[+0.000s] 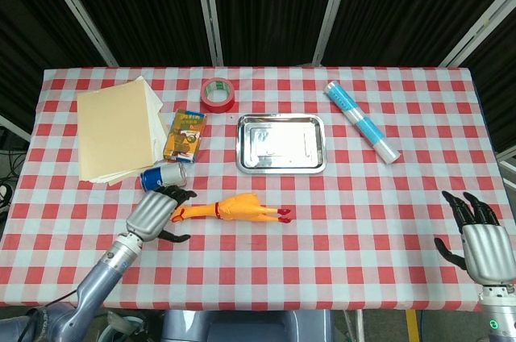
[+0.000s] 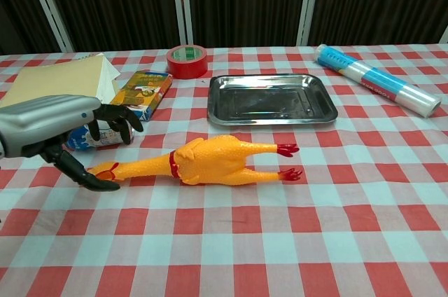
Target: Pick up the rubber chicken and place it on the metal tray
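Note:
The yellow rubber chicken [image 1: 238, 210] [image 2: 210, 161] lies flat on the checked table, head to the left, red feet to the right. The empty metal tray [image 1: 280, 166] [image 2: 271, 116] sits just behind it. My left hand [image 1: 153, 212] [image 2: 52, 127] hovers at the chicken's head end with fingers spread around the head, holding nothing. My right hand [image 1: 479, 243] hovers open at the table's near right corner, far from the chicken, and shows only in the head view.
A blue can [image 1: 161, 177] [image 2: 105, 136] lies on its side right behind my left hand. A small box [image 1: 185, 134], red tape roll [image 1: 218, 94], paper stack [image 1: 117, 128] and a rolled plastic sheet [image 1: 363, 122] stand further back.

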Tool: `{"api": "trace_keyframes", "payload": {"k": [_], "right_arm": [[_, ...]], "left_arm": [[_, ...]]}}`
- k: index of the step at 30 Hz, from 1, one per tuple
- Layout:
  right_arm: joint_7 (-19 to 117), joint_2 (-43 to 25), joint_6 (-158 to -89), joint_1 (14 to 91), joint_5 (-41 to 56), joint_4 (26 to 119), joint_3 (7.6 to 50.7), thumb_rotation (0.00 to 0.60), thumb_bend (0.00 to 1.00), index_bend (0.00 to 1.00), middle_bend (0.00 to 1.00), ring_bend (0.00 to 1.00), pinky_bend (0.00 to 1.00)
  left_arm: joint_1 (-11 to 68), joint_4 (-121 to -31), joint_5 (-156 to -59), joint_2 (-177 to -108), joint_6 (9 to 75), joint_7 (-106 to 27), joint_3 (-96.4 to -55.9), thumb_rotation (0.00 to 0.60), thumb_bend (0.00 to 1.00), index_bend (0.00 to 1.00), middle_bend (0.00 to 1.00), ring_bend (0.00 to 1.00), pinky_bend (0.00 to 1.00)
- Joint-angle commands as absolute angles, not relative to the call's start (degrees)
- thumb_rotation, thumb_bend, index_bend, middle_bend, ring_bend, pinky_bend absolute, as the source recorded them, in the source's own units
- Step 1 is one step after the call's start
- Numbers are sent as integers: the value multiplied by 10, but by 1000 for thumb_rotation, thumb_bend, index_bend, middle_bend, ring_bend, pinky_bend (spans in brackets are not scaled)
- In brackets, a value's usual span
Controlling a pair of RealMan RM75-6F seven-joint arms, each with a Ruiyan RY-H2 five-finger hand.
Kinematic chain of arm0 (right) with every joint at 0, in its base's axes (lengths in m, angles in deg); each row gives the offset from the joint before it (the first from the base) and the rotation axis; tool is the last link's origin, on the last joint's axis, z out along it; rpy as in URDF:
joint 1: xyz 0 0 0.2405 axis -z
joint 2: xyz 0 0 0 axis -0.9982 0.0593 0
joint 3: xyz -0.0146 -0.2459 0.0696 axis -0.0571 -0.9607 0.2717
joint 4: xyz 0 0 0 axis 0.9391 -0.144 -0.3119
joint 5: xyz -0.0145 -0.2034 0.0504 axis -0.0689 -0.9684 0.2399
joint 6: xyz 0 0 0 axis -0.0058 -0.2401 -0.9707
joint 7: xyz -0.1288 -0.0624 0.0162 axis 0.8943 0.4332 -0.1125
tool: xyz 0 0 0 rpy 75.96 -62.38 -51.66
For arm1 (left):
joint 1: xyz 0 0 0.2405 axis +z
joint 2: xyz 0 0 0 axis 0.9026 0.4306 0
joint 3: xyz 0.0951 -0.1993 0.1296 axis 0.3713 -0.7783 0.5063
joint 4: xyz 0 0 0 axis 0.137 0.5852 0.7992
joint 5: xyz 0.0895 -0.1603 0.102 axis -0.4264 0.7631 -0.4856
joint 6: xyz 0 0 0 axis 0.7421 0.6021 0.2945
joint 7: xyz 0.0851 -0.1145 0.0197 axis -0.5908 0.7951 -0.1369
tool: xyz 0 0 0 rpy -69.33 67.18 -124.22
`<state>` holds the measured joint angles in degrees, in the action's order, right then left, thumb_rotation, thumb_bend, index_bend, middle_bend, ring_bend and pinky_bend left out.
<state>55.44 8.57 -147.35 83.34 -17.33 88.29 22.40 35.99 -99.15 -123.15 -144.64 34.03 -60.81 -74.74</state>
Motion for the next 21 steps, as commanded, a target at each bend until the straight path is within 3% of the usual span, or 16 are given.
{"api": "trace_keyframes", "payload": {"k": [1, 21], "right_arm": [[552, 86, -1474, 835, -173, 881, 224, 600, 268, 122, 239, 128, 188], [544, 87, -1473, 840, -167, 876, 222, 600, 267, 122, 239, 128, 188]], "left_arm": [[348, -982, -1208, -1470, 332, -632, -748, 600, 68, 243, 339, 253, 376], [318, -923, -1122, -1553, 349, -677, -766, 600, 87, 199, 311, 255, 376]]}}
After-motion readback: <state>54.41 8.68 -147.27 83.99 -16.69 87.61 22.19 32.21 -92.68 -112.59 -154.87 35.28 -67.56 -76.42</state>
